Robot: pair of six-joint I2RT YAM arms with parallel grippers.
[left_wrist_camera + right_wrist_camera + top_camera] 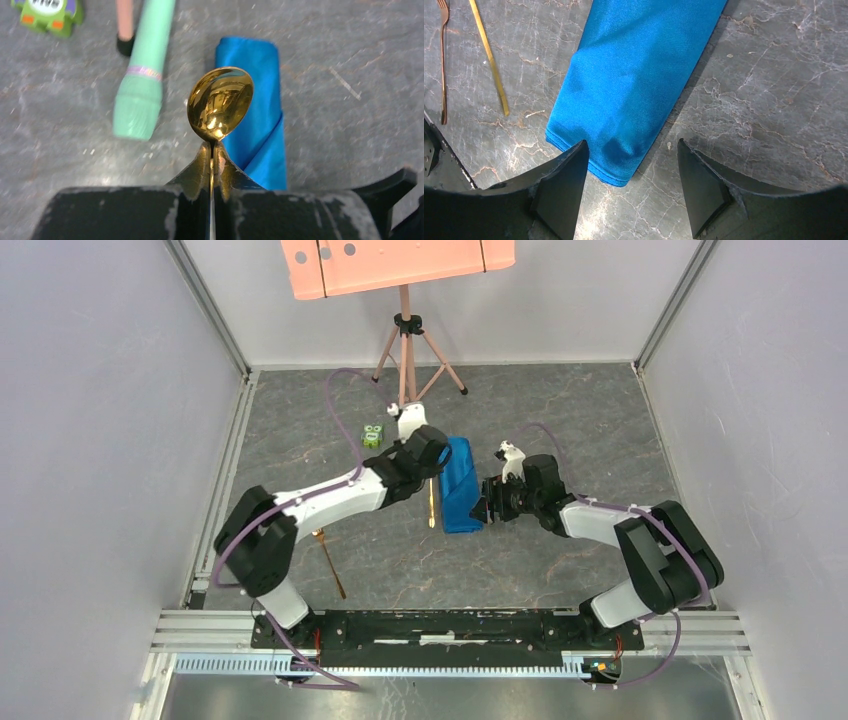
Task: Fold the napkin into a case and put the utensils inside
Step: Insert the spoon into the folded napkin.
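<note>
Gripping the spoon (pixel 220 102) at its neck, left gripper (pixel 212 146) pinched tight, right beside the blue case (pixel 460 485)!
From above the spoon's bowl is hidden under the left gripper, and only the handle shows. Left arm stretches to centre. Right arm bends in low, its right gripper (pixel 632 142) spread wide, straddling the case's near end. Contact is hard to call! The fork (pixel 328 562) lies on the table (pixel 560 410) by the left arm.

Blue napkin (pixel 461 483) folded into a narrow case; gold spoon (pixel 220 102) gripped at its neck beside it; fork (pixel 328 562) well apart.
</note>
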